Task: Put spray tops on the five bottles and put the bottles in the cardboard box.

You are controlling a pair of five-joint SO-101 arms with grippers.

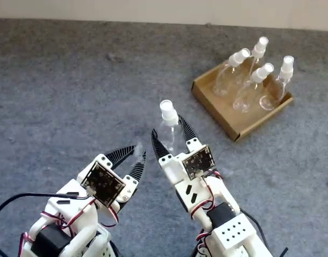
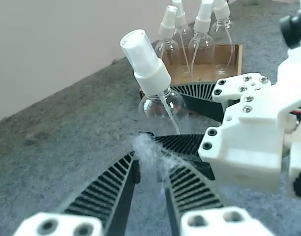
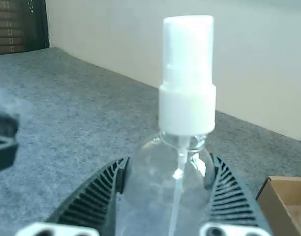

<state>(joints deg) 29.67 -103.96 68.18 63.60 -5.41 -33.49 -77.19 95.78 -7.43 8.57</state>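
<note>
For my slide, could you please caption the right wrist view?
Right gripper holds a clear bottle, spray top fitted, cardboard box nearby.

— Seen the lone bottle (image 1: 169,138)?
— Yes. Standing up straight, outside the cardboard box (image 1: 231,123) and well apart from it. Squeezed on both sides by the two black fingers of the right gripper (image 1: 168,127).
— Looks like what?
— Clear and round, see-through all the way. Capped with a white spray top (image 1: 168,112), with a thin tube hanging down inside.
— And in the box?
— Four other bottles (image 1: 248,92) of the same kind, clear, with white tops on. Standing up, packed close together at the far end.
— And the box itself?
— Brown, low and flat, open on top. A bit of bare bottom left at the near end.
</note>
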